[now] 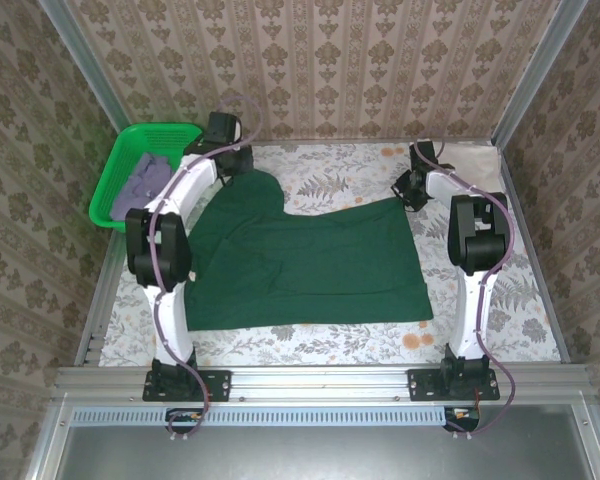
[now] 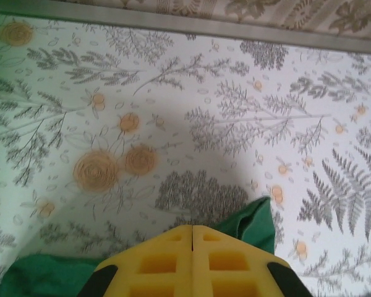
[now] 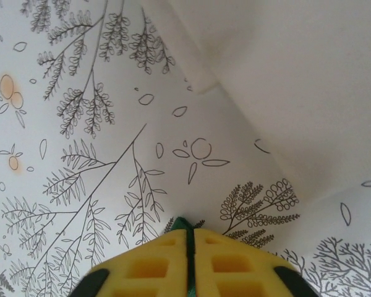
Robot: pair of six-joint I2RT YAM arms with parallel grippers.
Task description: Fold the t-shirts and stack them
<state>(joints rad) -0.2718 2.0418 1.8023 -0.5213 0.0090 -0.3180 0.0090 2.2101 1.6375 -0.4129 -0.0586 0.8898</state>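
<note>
Floral tablecloth [image 1: 330,345] carries green basket [image 1: 115,185] near dark green t-shirt [image 1: 310,265].

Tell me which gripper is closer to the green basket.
Left. The left gripper sits just right of the basket, fingers shut on the far-left corner of the dark green t-shirt. The right gripper pinches its far-right corner, across the table from the basket.

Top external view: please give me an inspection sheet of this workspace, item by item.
Surface: floral tablecloth, lying flat.
Job's things: dark green t-shirt spread out; cream-white t-shirt at the far right; lavender t-shirt inside the basket.
Clutter: green basket at the far left.
Grippers: left claw and right claw each shut on the dark green t-shirt's far edge.
Cables: purple cables run along both arms.
Surroundings: patterned walls, metal frame.
</note>
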